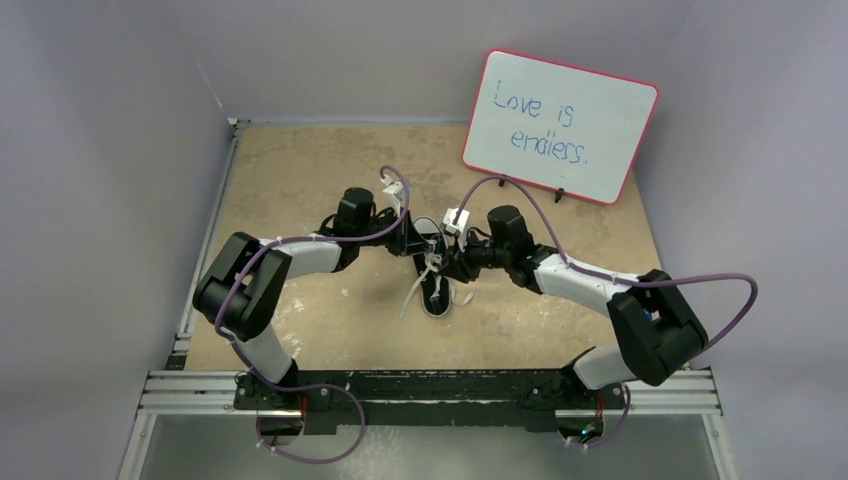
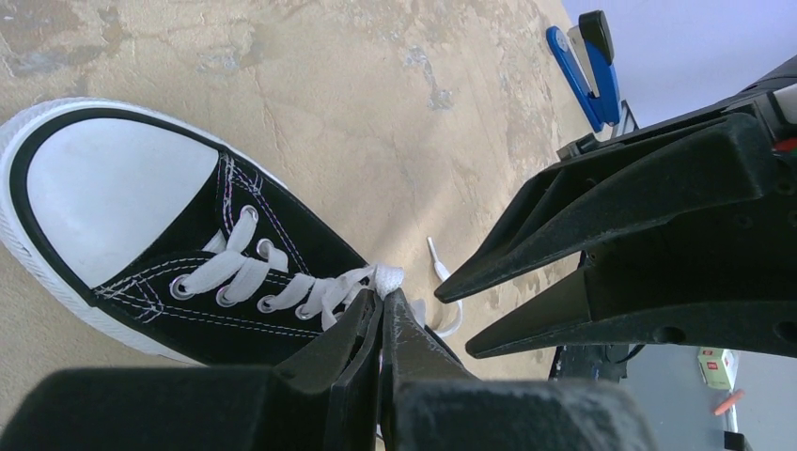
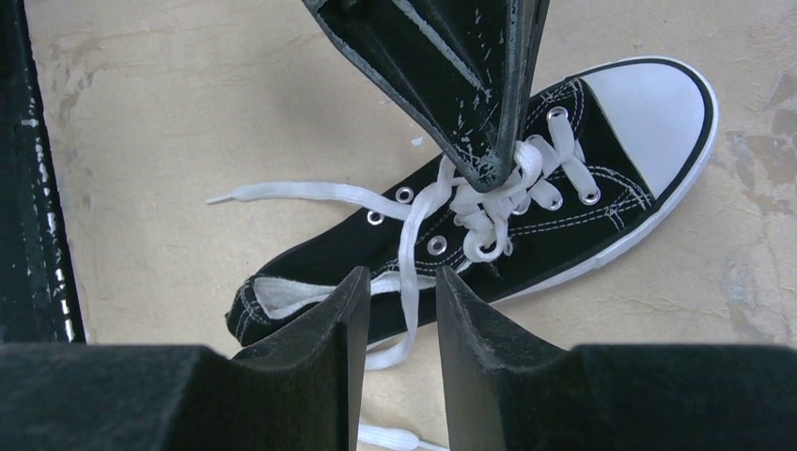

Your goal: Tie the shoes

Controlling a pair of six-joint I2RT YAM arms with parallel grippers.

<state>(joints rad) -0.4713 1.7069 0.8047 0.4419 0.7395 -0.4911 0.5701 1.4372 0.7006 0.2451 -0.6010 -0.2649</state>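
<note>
Left gripper [image 2: 381, 303] fingers are pressed tight on a loop of white lace [image 2: 387, 278] above the sneaker [image 2: 310, 246] eyelets; right gripper [image 3: 401, 277] hangs just beside, fingers apart, a loose strand passing between them. The sneaker lies on the table [image 1: 300, 180] between both arms

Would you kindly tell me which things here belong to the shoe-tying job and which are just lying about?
Job: black sneaker, white laces, left pincer shut on a lace, right pincer open.
Lying about: whiteboard, blue stapler.
</note>
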